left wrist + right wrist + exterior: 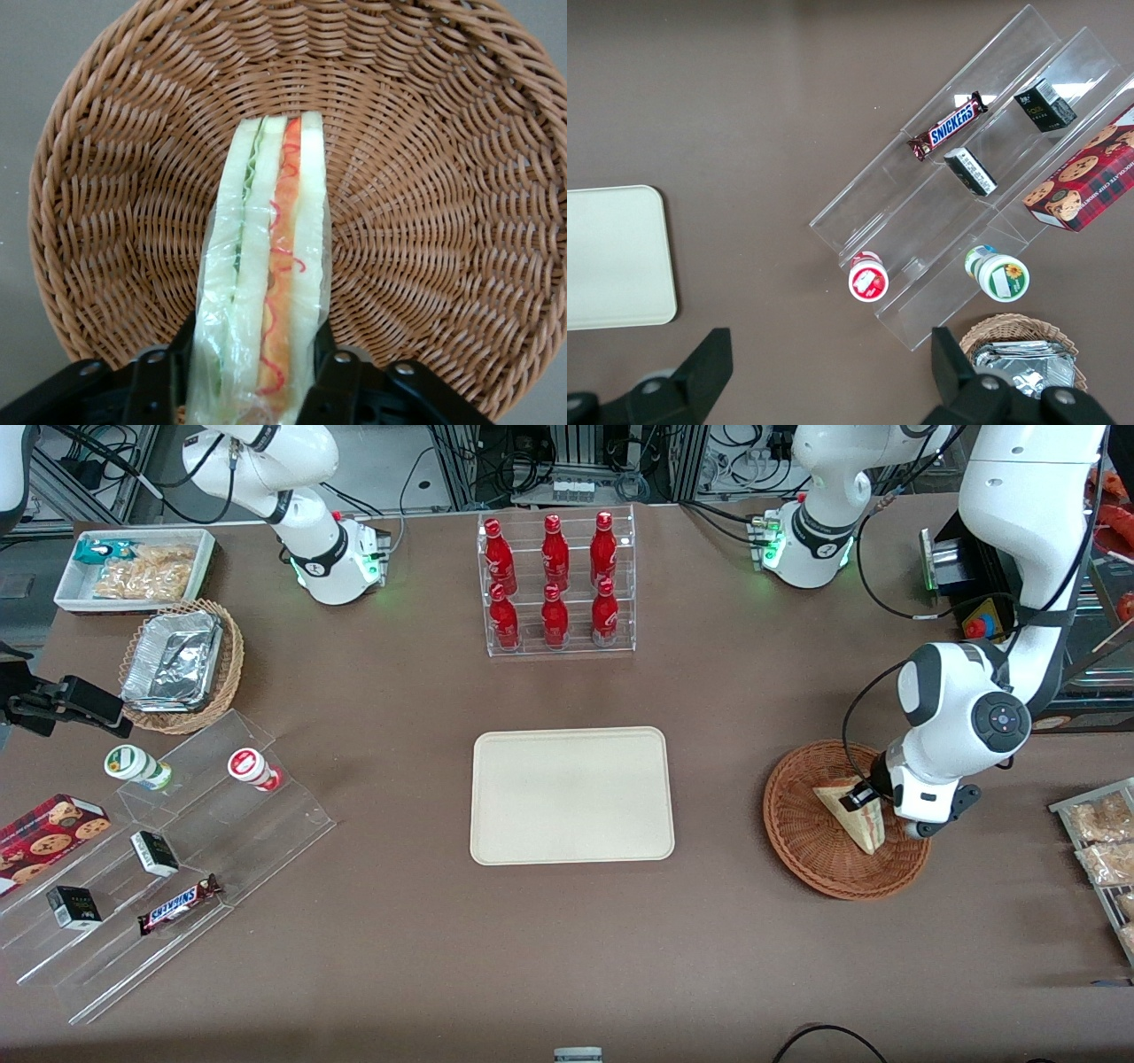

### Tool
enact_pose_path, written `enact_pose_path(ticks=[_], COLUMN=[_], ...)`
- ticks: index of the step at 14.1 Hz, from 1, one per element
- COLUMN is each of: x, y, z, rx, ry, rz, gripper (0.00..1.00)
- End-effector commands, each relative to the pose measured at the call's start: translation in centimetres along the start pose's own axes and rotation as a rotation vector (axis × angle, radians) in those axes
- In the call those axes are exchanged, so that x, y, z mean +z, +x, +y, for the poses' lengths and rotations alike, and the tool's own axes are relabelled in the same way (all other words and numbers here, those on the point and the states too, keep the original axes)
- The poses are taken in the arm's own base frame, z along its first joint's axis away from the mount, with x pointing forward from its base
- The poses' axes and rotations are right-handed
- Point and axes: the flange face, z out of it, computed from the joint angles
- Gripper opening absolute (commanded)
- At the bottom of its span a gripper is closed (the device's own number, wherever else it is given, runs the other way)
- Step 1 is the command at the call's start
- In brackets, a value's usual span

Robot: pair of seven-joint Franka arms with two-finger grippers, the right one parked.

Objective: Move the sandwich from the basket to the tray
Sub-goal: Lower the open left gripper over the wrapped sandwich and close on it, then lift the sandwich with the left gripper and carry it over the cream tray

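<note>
- The clear stepped display sits at the table's parked-arm end, carrying a Snickers bar, small dark boxes and two yogurt cups.
- The tray lies flat at the middle of the table, nearer the front camera than the rack of red bottles.
- The basket stands toward the working arm's end of the table, well apart from the tray.
- The sandwich rests inside the basket, its filling edge turned up toward the wrist camera.
- The gripper is down in the basket, its black fingers pressed against both bread faces, clamping the sandwich.
</note>
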Motion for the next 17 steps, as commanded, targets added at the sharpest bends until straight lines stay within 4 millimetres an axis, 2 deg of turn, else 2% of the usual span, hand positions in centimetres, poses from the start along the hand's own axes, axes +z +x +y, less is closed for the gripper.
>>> enact_pose_path(ticks=[1,4,6,8,9,11,12,13,17], x=[-1.2,-3.6,-5.5,-7.4,-7.8,-8.7,-9.1,-8.7,-5.0], y=[0.2,-0.4,0.0,-1.0,-2.2,-4.1,-6.0,-7.6,-14.9], z=[0.6,2.3,3.6,7.0,9.5,13.0,15.9,17.8,25.8], rx=[0.011,0.254,0.387,0.461,0.482,0.442,0.466,0.489,0.551], ry=[0.017,0.052,0.045,0.024,0.01,0.013,0.005,0.003,0.008], rz=[-0.011,-0.036,-0.038,-0.056,-0.072,-0.122,-0.129,-0.135,-0.172], gripper=[0.05,0.07,0.11,0.12,0.11,0.1,0.1,0.1,0.09])
